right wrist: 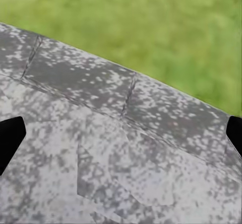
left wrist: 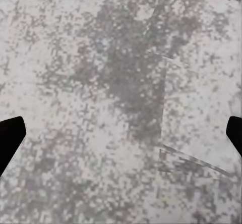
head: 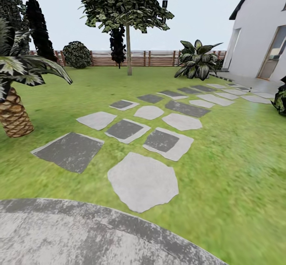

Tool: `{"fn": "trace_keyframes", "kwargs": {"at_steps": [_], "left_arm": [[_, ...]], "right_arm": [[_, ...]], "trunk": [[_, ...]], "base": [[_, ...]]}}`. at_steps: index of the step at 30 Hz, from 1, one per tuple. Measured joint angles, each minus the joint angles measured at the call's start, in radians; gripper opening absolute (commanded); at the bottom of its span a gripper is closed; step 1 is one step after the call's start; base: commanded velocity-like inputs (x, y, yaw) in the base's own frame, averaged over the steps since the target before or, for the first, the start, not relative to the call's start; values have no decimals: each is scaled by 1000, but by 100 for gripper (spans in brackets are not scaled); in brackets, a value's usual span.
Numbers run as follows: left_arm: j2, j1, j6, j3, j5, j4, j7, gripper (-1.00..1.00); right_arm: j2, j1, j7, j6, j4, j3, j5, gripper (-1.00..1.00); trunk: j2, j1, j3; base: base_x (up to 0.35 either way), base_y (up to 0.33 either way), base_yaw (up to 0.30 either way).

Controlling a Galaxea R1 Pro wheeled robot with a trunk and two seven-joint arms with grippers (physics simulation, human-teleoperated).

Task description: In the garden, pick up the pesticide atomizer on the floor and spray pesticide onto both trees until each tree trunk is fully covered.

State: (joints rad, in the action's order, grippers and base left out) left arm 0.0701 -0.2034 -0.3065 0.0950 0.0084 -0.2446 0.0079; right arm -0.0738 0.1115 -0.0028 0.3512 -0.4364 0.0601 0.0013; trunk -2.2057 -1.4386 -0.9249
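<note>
Hovering over grey paving (left wrist: 101, 82), left hand (left wrist: 121, 138) spread, right hand (right wrist: 121, 138) likewise

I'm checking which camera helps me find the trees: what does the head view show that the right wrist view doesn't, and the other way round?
Head view alone: a tall tree with a straight bare trunk at the far end of the lawn, a palm, the wooden fence, stepping stones and the white house.

Right wrist view alone: the right gripper, its dark jaws wide apart at the picture's edges with nothing between them, hanging over the mottled grey paving.

Both: green grass bordering a curved edge of that grey paving.
</note>
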Motion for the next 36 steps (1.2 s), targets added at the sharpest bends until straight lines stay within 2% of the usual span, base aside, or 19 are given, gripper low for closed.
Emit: {"fn": "trace_keyframes", "kwargs": {"at_steps": [36], "left_arm": [[0,0,0,0,0,0,0,100]], "right_arm": [[0,0,0,0,0,1,0,100]], "trunk": [[0,0,0]], "base": [[339,0,0]]}}
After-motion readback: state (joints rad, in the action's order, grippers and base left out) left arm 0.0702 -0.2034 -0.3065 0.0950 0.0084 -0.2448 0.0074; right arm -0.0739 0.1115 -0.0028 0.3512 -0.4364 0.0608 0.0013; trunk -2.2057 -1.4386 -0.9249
